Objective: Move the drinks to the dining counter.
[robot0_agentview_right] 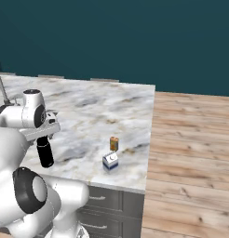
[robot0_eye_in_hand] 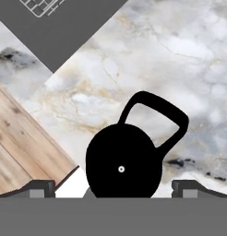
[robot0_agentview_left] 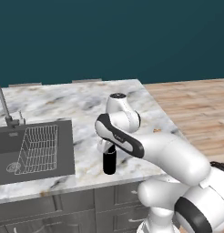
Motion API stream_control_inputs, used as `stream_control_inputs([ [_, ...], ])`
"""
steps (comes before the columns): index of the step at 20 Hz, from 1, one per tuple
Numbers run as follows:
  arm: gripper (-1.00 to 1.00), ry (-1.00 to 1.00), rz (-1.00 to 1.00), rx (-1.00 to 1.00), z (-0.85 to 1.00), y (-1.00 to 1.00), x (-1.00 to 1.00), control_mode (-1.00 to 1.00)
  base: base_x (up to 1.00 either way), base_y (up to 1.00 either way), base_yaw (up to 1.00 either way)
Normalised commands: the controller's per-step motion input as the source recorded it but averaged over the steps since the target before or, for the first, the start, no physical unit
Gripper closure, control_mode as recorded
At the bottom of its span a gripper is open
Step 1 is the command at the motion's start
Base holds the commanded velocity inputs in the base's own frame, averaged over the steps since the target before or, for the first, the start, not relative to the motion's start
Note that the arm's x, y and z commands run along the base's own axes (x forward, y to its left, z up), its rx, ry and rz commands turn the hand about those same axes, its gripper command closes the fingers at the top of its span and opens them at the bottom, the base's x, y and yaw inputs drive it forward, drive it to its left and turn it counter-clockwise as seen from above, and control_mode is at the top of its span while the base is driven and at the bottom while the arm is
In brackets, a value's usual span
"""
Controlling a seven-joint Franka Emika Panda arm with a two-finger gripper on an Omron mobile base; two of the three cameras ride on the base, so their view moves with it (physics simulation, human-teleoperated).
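The marble bench point(robot0_agentview_left: 86, 102) with its brown veins spans both base views on dark grey cabinets point(robot0_agentview_left: 77, 207); its left end runs out of the picture, and the robot's white arm point(robot0_agentview_left: 173, 157) covers its near right corner in the left base view. Beyond its right edge lies a wooden floor point(robot0_agentview_right: 191, 139), and a teal wall point(robot0_agentview_right: 116, 37) closes the back. A dark sink point(robot0_agentview_left: 34, 150) is sunk into the bench at the left, cut off by the picture's edge, with a wire rack point(robot0_agentview_left: 38, 148) inside it and a thin tap point(robot0_agentview_left: 3, 107) behind it, its top out of frame.

The black bottle point(robot0_agentview_left: 109, 163) stands upright near the bench's front edge, just right of the sink. Its top is hidden by the wrist in both base views; in the hand view the cap and its loop show from straight above. The claw point(robot0_eye_in_hand: 113, 188) hangs directly over it with its fingers spread wide on either side of the cap, not touching it as far as can be seen; only the dark fingertips point(robot0_eye_in_hand: 39, 188) peek in at the bottom.

Well to the right, near the bench's front right corner, the blue-and-white carton point(robot0_agentview_right: 110, 161) stands with the small orange container point(robot0_agentview_right: 114, 143) just behind it, apart. Their labels are too small to read.
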Motion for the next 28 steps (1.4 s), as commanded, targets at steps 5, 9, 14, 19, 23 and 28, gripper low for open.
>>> stream_control_inputs([
  [5, -1.0, 0.01, 0.0, 0.0, -0.1, 0.07, 0.09, -1.0, 0.0, 0.0, 0.0],
  [9, 1.0, 0.0, 0.0, 0.0, -0.13, 0.08, 0.09, -1.0, 0.0, 0.0, 0.0],
  [14, 1.0, 0.0, 0.01, 0.0, -0.06, 0.03, 0.01, -1.0, 0.0, 0.0, 0.0],
  [19, 1.0, 0.0, 0.0, 0.0, 0.0, 0.0, 0.0, -1.0, 0.0, 0.0, 0.0],
  [23, 1.0, 0.0, 0.0, 0.0, 0.0, 0.0, 0.0, -1.0, 0.0, 0.0, 0.0],
  [28, 1.0, 0.0, 0.0, 0.0, 0.23, -0.08, 0.0, -1.0, 0.0, 0.0, 0.0],
])
